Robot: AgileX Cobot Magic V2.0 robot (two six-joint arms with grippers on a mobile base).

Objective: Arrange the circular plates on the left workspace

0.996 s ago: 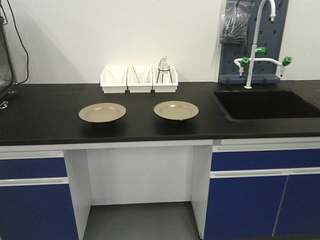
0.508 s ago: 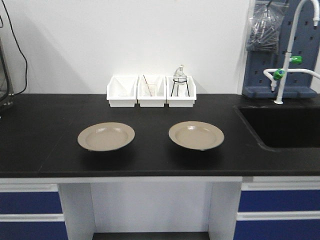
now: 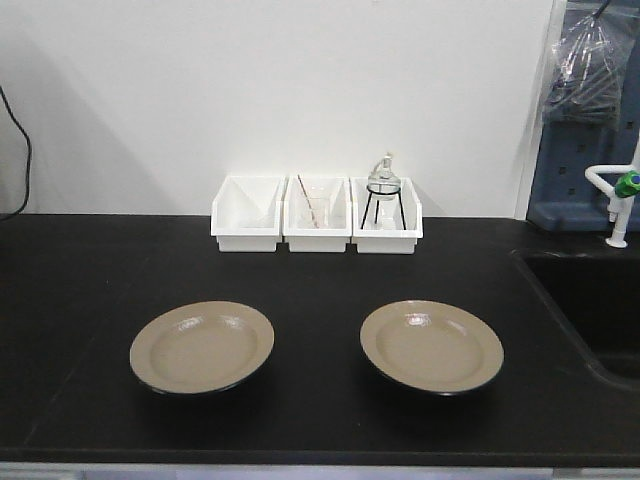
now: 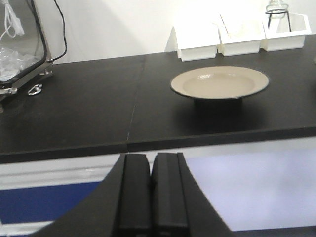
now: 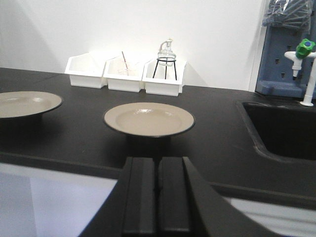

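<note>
The left tool (image 4: pixel 150 163) and right tool (image 5: pixel 158 165) have their jaws pressed together, empty. The left plate (image 4: pixel 219 83) sits on the bench (image 3: pixel 80 270) ahead-right of the left tool; the right plate (image 5: pixel 149 119) sits straight ahead of the right tool. Likely rigid, glossy, slippery, breakable — grip the raised rim.

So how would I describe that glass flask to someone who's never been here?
On the black counter, three white bins line the back wall. The flask stands in the rightmost, nearest the sink. It alone sits on a black wire tripod.
</note>
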